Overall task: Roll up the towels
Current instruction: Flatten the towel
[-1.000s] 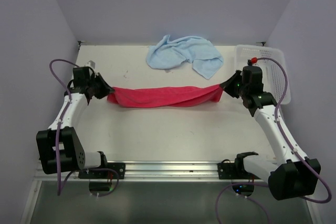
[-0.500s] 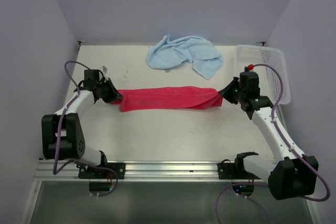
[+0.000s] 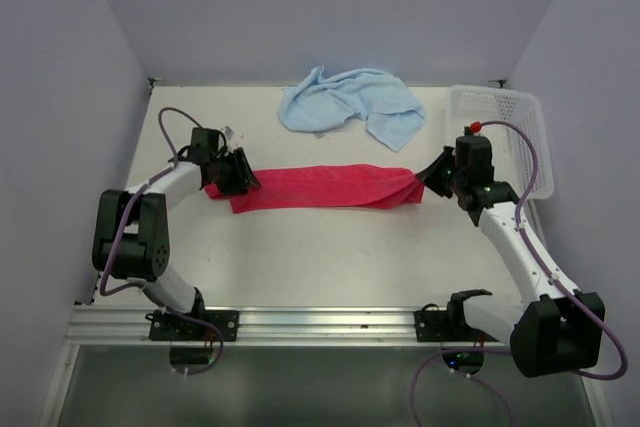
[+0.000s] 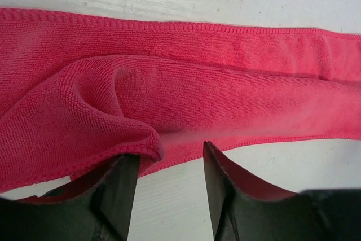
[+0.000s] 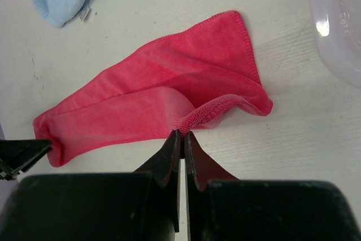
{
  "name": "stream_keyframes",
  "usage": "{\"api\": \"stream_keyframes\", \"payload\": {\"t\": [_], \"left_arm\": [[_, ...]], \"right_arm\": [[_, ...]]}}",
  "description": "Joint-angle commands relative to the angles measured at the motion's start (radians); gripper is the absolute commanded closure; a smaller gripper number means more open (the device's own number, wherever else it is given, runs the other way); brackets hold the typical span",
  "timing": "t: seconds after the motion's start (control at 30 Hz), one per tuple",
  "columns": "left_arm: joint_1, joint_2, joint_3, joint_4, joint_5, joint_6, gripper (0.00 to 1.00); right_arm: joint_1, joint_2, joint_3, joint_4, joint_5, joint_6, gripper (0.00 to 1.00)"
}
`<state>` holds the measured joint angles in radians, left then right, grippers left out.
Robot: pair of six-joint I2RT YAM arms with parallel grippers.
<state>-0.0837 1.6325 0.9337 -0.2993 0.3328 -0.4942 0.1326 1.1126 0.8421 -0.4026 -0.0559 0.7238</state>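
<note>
White table (image 3: pixel 320 257), lilac walls (image 3: pixel 330 7); left end effector (image 4: pixel 169 152) apart, right end effector (image 5: pixel 181 135) pinching red towel (image 3: pixel 320 185).

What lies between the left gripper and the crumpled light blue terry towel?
Nothing visible: only bare white table separates the left gripper from the light blue terry towel; the red-pink terry towel lies beside that path.

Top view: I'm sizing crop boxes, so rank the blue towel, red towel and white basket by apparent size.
1-2. white basket and blue towel, alike; the right arm hides part of the basket.
3. red towel, a narrow strip.
</note>
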Motion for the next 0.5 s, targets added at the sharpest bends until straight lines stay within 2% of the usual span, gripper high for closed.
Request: {"api": "stream_keyframes", "payload": {"t": [0.0, 0.23, 0.47], "left_arm": [[-0.001, -0.043, 0.054, 0.019, -0.008, 0.022, 0.46], [-0.001, -0.212, 0.057, -0.007, -0.116, 0.046, 0.4], [-0.001, -0.295, -0.07, 0.015, -0.183, 0.022, 0.4]], "right_arm": [[-0.005, 0.0, 0.006, 0.038, -0.021, -0.02, 1.0], [-0.004, 0.0, 0.0, 0.042, -0.039, -0.014, 1.0], [-0.004, -0.005, -0.003, 0.047, -0.051, -0.012, 1.0]]}}
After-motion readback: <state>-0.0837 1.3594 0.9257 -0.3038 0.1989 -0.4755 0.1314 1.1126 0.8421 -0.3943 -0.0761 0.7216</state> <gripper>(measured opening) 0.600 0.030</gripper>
